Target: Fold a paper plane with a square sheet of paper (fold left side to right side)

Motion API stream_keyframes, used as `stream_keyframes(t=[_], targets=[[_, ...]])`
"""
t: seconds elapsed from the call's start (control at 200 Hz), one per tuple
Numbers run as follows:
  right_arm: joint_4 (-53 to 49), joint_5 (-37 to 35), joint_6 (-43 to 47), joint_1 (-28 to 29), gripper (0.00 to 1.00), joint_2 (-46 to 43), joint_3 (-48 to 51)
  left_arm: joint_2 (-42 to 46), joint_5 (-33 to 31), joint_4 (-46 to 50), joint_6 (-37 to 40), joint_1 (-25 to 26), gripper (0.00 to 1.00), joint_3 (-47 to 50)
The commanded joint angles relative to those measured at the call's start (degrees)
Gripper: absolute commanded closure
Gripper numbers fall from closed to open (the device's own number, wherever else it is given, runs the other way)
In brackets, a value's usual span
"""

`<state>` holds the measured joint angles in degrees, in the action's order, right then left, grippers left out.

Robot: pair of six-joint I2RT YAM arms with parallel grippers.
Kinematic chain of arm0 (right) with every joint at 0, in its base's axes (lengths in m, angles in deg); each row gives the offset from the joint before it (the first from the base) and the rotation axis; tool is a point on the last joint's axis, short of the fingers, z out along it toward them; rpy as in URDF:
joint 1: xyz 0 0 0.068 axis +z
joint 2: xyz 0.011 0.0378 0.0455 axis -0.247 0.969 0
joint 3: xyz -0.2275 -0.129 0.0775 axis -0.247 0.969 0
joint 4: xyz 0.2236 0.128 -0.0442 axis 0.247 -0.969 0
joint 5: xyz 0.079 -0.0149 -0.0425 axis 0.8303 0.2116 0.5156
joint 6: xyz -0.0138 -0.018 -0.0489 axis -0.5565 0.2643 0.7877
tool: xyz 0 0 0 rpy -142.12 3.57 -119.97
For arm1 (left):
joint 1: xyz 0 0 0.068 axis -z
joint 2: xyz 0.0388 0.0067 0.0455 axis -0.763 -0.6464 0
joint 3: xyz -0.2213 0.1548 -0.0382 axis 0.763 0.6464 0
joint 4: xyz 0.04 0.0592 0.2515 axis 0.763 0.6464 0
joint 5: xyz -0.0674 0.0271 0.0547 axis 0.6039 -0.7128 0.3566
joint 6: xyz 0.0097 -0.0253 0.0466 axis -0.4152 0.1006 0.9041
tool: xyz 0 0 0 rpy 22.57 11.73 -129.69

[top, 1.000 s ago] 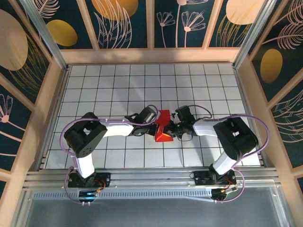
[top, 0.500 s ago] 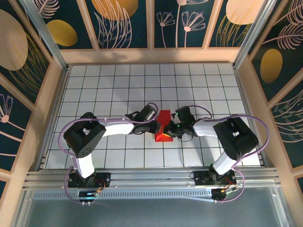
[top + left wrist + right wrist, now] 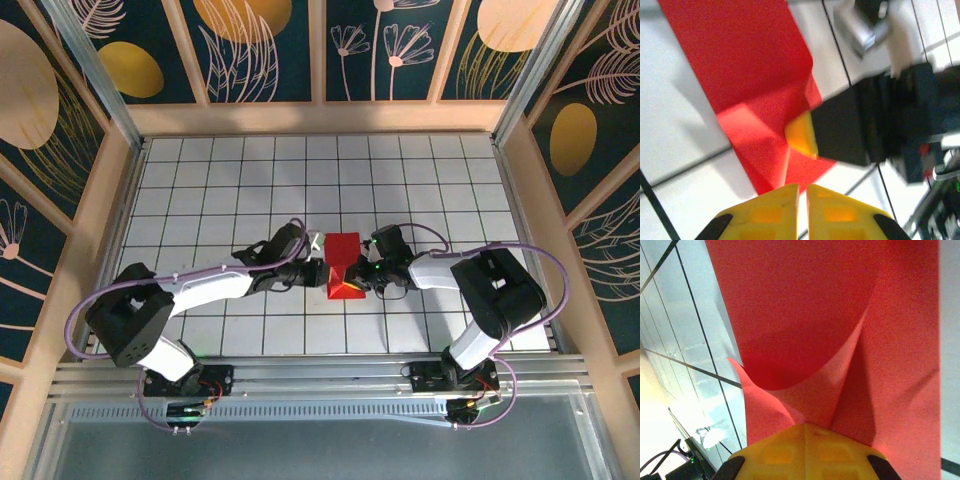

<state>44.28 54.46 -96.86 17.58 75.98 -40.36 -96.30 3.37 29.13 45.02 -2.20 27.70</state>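
Observation:
The square sheet of paper (image 3: 345, 250) is bright red and lies partly folded at the middle of the tiled table, with a raised crease at its near end. My right gripper (image 3: 363, 272) comes in from the right and is shut on a pinched ridge of the paper (image 3: 800, 315); its yellow fingertips (image 3: 805, 426) are pressed together. My left gripper (image 3: 316, 268) sits just left of the paper, apart from it. In the left wrist view its tips (image 3: 802, 186) stand almost together with nothing between them, the paper (image 3: 750, 65) ahead, and the right arm's yellow fingertip (image 3: 802, 136) on the paper.
The white grid table (image 3: 200, 180) is boxed in by wooden side walls (image 3: 105, 200) and a back wall (image 3: 320, 118). A metal rail (image 3: 320, 375) with both arm bases runs along the near edge. The two wrists nearly face each other across the paper.
My left arm has drawn back to the left off the paper, its elbow swinging outward. Its gripper let go and closed again, empty. The right gripper has held still on the paper.

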Motion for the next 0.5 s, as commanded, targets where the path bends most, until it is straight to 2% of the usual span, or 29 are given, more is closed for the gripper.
stream_keyframes(t=[0.0, 0.185, 0.495], targets=[[-3.81, -2.2, -0.71, 0.29, 1.0, 0.06, 2.24, 0.27, 9.12, -5.75, -6.22, 0.84, 0.89, 1.92], [-3.7, -2.2, -0.66, 0.29, 1.0, 0.09, 2.46, -4.53, 11.22, -4.68, -5.12, 1.73, 0.92, -1.15], [-4.22, -1.93, -0.33, 0.29, 1.0, 0.46, 1.9, -9.83, 7.04, -3.53, -2.74, 2.04, 0.95, -4.26]])
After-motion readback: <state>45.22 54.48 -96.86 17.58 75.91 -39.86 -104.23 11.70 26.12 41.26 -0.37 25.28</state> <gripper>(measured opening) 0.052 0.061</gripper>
